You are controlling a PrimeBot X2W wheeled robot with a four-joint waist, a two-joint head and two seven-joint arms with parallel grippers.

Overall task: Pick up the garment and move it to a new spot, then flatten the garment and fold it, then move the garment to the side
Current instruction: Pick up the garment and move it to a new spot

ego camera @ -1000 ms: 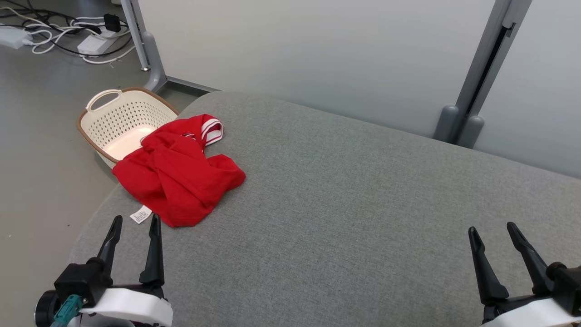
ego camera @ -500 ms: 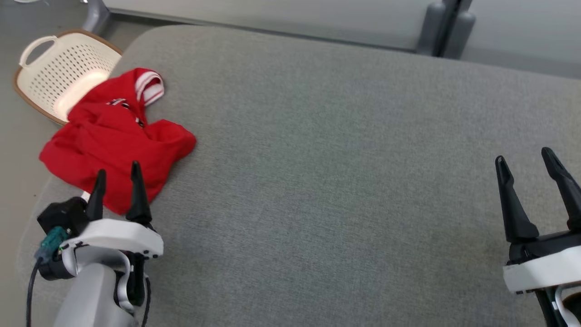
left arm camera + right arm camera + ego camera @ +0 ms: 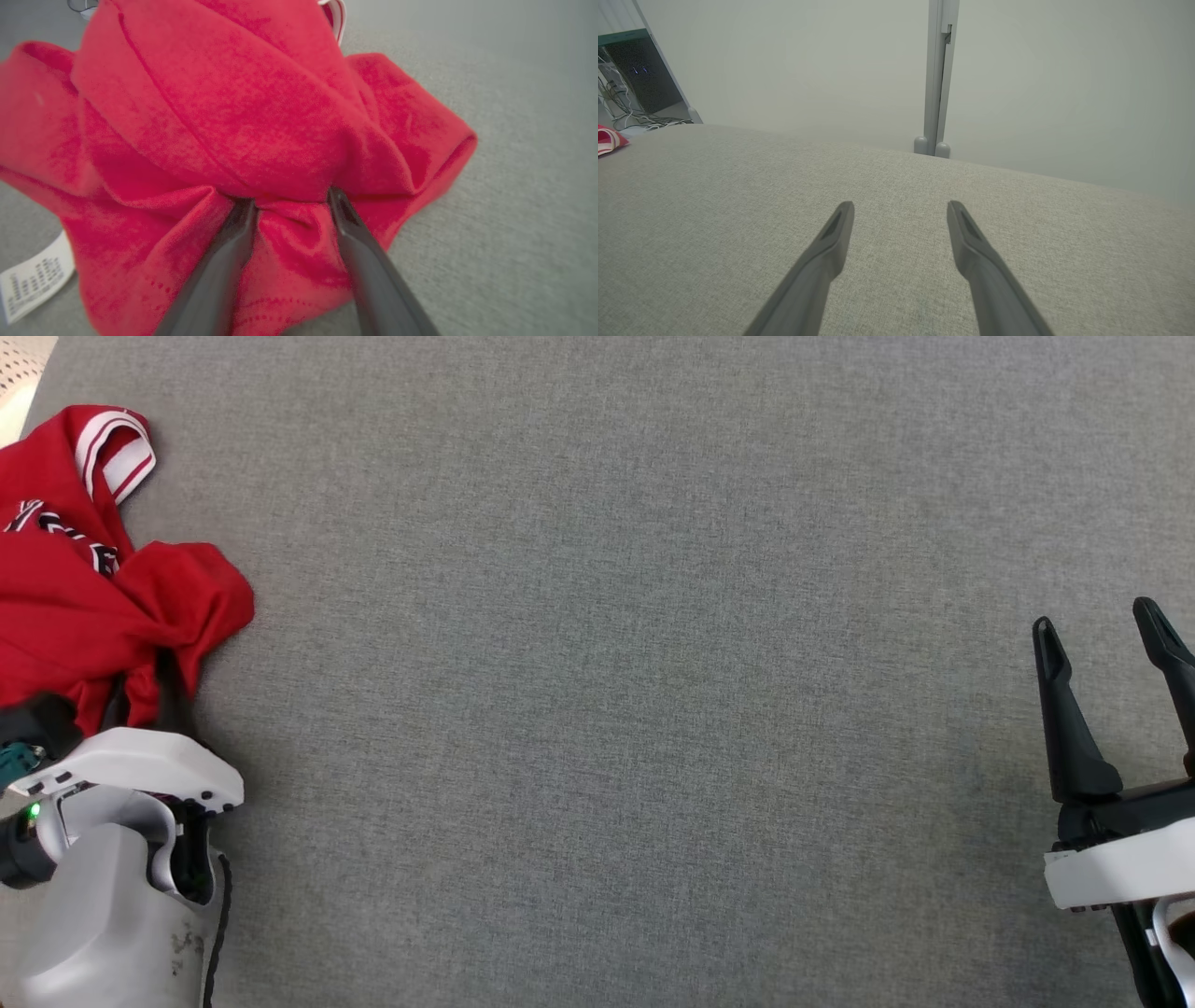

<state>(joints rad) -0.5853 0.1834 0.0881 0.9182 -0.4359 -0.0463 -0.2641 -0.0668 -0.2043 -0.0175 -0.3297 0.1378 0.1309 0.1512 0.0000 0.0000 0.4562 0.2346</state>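
The red garment (image 3: pixel 84 607), with a red-and-white striped cuff (image 3: pixel 112 448), lies crumpled at the left edge of the grey padded surface (image 3: pixel 607 663). My left gripper (image 3: pixel 145 686) is pushed into its near edge. In the left wrist view the left gripper (image 3: pixel 289 198) has its fingertips sunk into the garment (image 3: pixel 233 116), jaws apart with a bunched fold between them. My right gripper (image 3: pixel 1095 616) hovers open and empty at the far right. The right wrist view has the right gripper (image 3: pixel 901 205) over bare fabric, with a corner of the garment (image 3: pixel 607 140) far left.
A corner of a cream perforated basket (image 3: pixel 19 373) shows at the top left, off the surface's edge. A white care label (image 3: pixel 32 280) sticks out from the garment. Behind the surface stands a pale wall with a grey post (image 3: pixel 936 93); cables (image 3: pixel 626 116) lie at its far left.
The head camera has tilted down, shifting the whole picture. My left gripper has advanced into the garment's near edge and its jaws have narrowed a little. The right gripper stays open.
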